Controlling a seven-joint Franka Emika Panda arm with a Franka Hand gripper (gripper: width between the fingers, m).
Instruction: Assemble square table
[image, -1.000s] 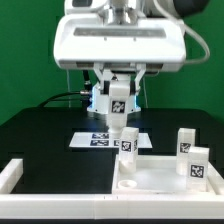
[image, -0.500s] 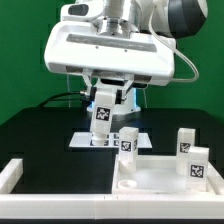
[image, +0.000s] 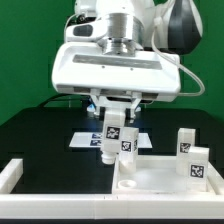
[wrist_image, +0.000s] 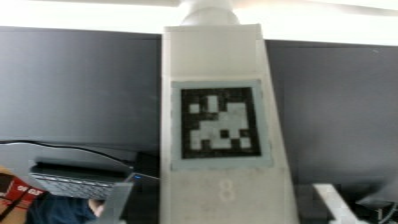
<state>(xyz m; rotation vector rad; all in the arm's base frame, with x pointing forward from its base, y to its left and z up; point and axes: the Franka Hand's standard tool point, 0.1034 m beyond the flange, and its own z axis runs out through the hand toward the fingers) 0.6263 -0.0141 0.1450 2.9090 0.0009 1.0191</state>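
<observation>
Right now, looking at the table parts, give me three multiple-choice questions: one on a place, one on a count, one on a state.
1. Where is the held leg?
A. by the tabletop corner at the exterior view's left
B. at the exterior view's right edge
C. flat in the tabletop's middle

2. How many legs show in the exterior view?
A. two
B. four
C. six

3. The hand is:
A. open, empty
B. shut on a leg
C. out of view

Answers:
1. A: it hangs beside that corner.
2. B: one held, one beside it, two at the right.
3. B: the leg sits tilted between its fingers.
</observation>
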